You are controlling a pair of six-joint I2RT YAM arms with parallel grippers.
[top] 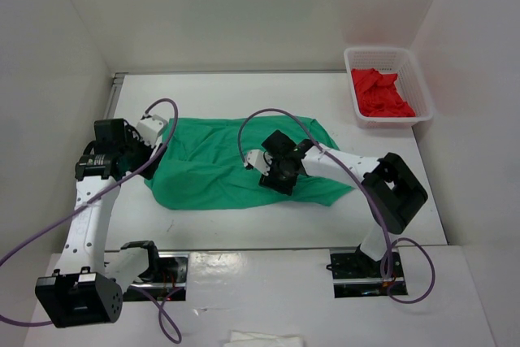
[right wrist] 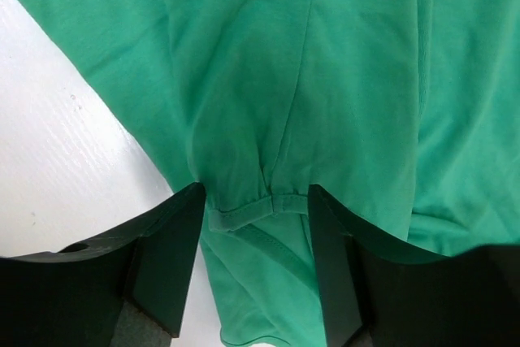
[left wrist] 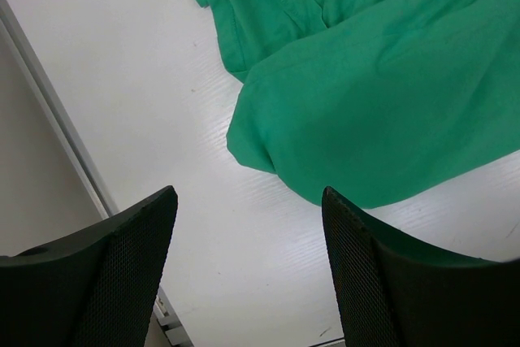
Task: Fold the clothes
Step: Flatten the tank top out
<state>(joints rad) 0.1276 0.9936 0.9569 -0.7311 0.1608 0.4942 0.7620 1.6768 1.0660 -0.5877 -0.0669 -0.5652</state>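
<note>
Your right gripper [right wrist: 256, 193] sits closest to its wrist camera. Its fingers [right wrist: 162, 258] are partly spread and straddle a gathered fold of the T-shirt [right wrist: 325, 79]. A stitched hem [right wrist: 244, 215] lies in the gap, and fabric touches both inner faces. You cannot tell whether the fold is firmly nipped.

The T-shirt is plain emerald green, thin and soft. It lies spread and rumpled across the middle of the white table [top: 244, 87], with creases running towards the right gripper.

Your left gripper [left wrist: 248, 197] is spread wide with nothing between its fingers. It hangs over bare table just beside the garment's left edge.

The right arm's purple cable [top: 244, 132] loops above the fabric. A white basket [top: 378, 51] holding a red garment [top: 382, 93] stands at the far right corner, well apart from the T-shirt.
</note>
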